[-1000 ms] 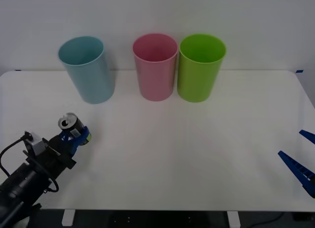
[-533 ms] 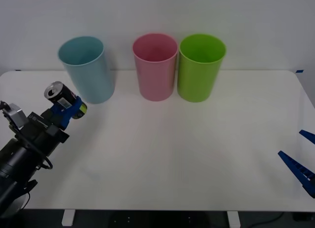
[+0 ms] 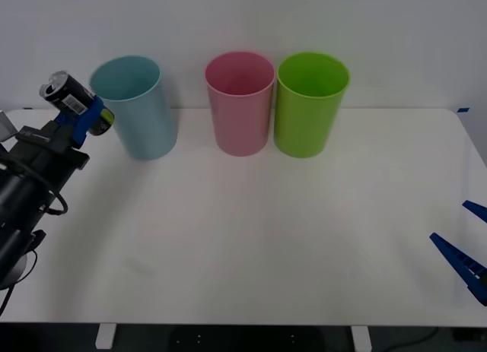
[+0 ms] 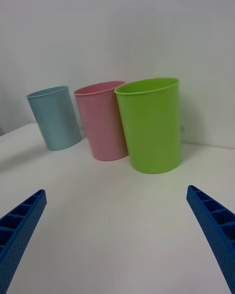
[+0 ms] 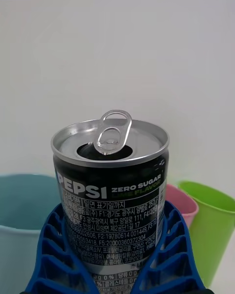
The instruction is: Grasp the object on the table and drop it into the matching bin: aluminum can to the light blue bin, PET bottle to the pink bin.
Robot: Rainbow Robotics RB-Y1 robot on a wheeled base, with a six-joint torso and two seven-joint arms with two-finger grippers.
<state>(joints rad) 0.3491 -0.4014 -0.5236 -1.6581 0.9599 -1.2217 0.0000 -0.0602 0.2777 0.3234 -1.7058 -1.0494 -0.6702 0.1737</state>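
Currently in the carry step: aluminum can (image 3: pixel 70 96) is off the counter (image 3: pixel 251 238), clamped in the left gripper (image 3: pixel 85 118), jaws closed around its lower body. Can is tilted, silver top pointing toward 10 o'clock in the front view. In the left wrist view the can (image 5: pixel 110 196) sits between the blue ribbed fingers (image 5: pixel 54 255), pull tab up, opening visible.

Position: can is at roughly 9 o'clock of the light blue bin (image 3: pixel 135 106), just beside its rim, about rim height. Looks short of the opening, not over it yet, though depth is hard to judge from the front.

Pink bin (image 3: pixel 240 101) is at 3 o'clock of the blue one, lime green bin (image 3: pixel 309 103) further along at 3 o'clock. Neither is relevant for a can.

Right gripper (image 3: pixel 466 249) is parked at the counter's edge, 4 o'clock of the scene, jaws wide apart and holding nothing. The right wrist view agrees, gripper (image 4: pixel 117 235) with fingers spread at both corners.

Next move, my read: translate the can toward 3 o'clock until it's centred over the blue bin's mouth, clear the rim, then open. Risk is clipping the near rim or releasing early, so the can lands on the counter.
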